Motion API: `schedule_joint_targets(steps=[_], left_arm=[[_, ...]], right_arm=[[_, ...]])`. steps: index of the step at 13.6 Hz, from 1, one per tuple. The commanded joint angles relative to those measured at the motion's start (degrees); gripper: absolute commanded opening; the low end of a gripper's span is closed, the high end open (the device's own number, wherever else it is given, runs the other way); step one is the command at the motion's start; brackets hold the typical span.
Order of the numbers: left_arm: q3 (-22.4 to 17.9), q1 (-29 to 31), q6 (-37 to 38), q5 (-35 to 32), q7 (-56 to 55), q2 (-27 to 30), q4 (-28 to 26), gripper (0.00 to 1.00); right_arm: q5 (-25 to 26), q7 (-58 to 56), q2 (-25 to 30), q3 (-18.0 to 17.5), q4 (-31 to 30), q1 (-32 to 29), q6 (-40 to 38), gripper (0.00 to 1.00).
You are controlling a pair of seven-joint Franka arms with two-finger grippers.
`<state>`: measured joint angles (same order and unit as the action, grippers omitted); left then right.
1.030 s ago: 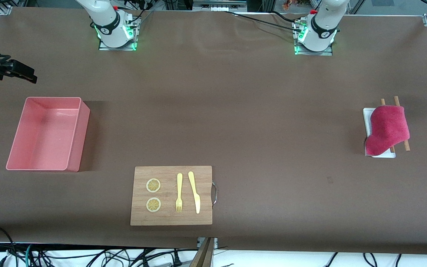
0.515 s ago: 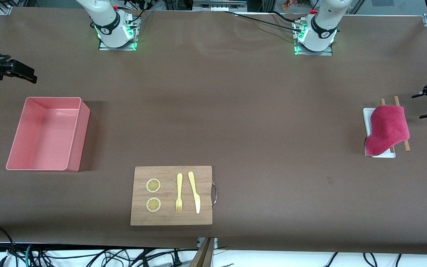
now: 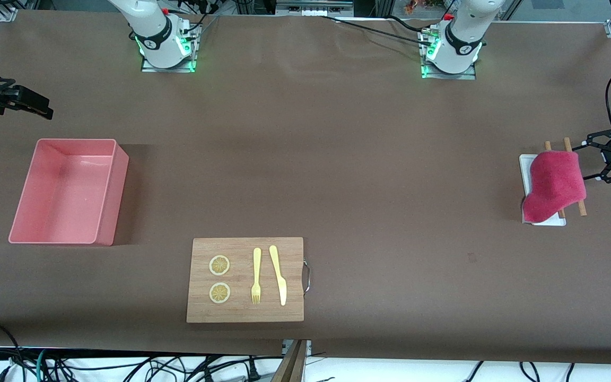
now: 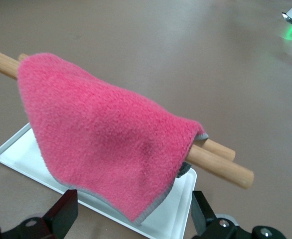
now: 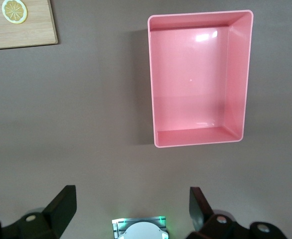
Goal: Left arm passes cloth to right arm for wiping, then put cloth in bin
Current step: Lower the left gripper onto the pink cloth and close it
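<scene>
The crimson-pink cloth (image 3: 555, 183) hangs over two wooden rods (image 3: 567, 144) that rest on a small white tray (image 3: 524, 170) at the left arm's end of the table. My left gripper (image 3: 582, 163) is open and empty, level with the cloth's edge on the table-end side. In the left wrist view the cloth (image 4: 111, 139) fills the middle, its grey-edged corner hanging between the fingers of my left gripper (image 4: 133, 201). The salmon-pink bin (image 3: 67, 191) stands empty at the right arm's end. My right gripper (image 5: 131, 199) is open and waits high above the table near the bin (image 5: 201, 79).
A wooden board (image 3: 245, 279) with two lemon slices, a yellow fork and a yellow knife lies near the front edge of the table. The right arm's hand (image 3: 29, 103) shows at the edge of the front view, above the bin.
My left gripper has come into view from the table's end and moved up to the cloth's edge. The cloth, bin and right arm have not moved.
</scene>
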<state>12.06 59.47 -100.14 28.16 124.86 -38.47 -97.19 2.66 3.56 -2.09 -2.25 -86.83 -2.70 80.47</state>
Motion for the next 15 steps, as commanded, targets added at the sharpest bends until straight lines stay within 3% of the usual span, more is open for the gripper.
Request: schedule_joint_targets(steps=[1,2,3,5,8,13,15], left_arm=[[0.77,1.44,-0.50,1.64,5.21,-1.26,0.51,0.94],[0.69,1.44,-0.50,1.64,5.21,-1.17,0.51,0.71],[0.69,1.35,-0.50,1.64,5.21,-1.17,0.51,0.39],[0.69,1.26,-0.50,1.72,5.13,-1.26,0.60,0.15],[0.77,1.09,-0.50,1.72,4.78,-1.17,0.60,0.00],[0.77,1.00,0.11,0.50,1.10,0.58,2.00,0.00],[1.30,0.91,2.74,-2.56,-2.32,1.73,6.20,0.00]], right_arm=[[-0.20,0.75,-0.63,-0.04,1.41,0.15,-0.40,1.00],[-0.29,0.75,-0.63,-0.04,1.41,0.15,-0.31,1.00],[-0.29,0.75,-0.63,-0.04,1.41,0.15,-0.40,1.00],[-0.29,0.75,-0.63,0.05,1.41,0.15,-0.31,1.00],[-0.29,0.75,-0.63,-0.04,1.41,0.15,-0.31,1.00],[-0.29,0.66,-0.63,-0.04,1.41,0.15,-0.31,1.00],[-0.37,0.57,-0.63,-0.04,1.41,0.15,0.48,1.00]])
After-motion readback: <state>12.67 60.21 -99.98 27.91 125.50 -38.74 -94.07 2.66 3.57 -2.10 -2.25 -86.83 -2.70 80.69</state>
